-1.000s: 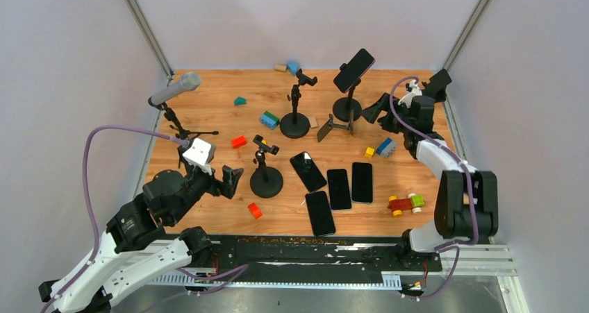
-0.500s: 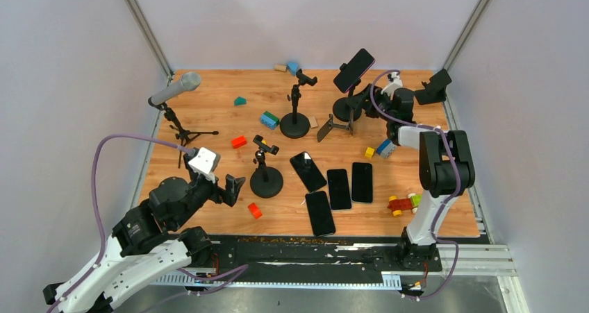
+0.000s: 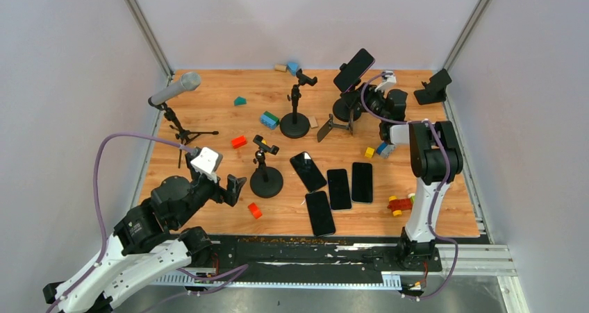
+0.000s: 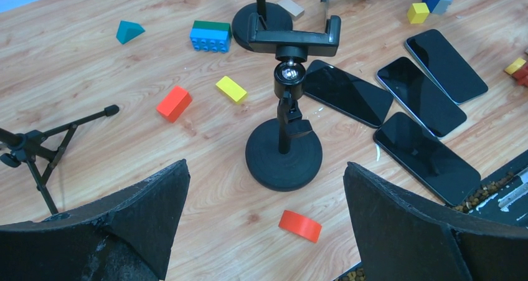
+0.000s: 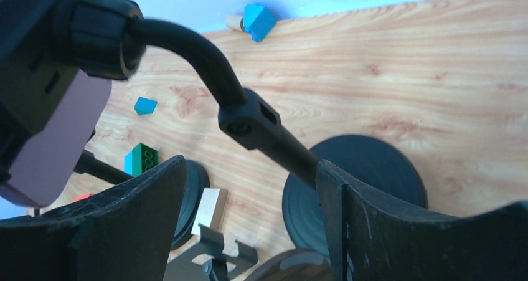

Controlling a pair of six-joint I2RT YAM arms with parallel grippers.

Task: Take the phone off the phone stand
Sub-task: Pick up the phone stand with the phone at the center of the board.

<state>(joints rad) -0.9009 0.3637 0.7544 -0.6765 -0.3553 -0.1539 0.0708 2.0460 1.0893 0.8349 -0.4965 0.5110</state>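
Observation:
The phone [image 3: 353,70], dark with a pinkish back, sits tilted in the clamp of a tall black stand [image 3: 346,109] at the back right. In the right wrist view the phone [image 5: 56,131] is at the upper left, and the stand's bent neck [image 5: 249,122] runs down to its round base [image 5: 367,175]. My right gripper [image 3: 366,102] is open and empty, low beside the stand's base, below the phone; the neck passes just by its right finger [image 5: 398,231]. My left gripper [image 3: 233,185] is open and empty, facing an empty short stand [image 4: 284,153].
Several phones [image 3: 338,188] lie flat at the middle front. An empty stand [image 3: 295,122], a folding metal stand [image 3: 333,127] and a microphone on a tripod [image 3: 173,89] stand further back. Toy blocks [image 3: 269,120] and a toy car [image 3: 406,202] are scattered about.
My right arm has moved left, closer to the base of the phone's stand. My left gripper has come down slightly. The phone has not moved.

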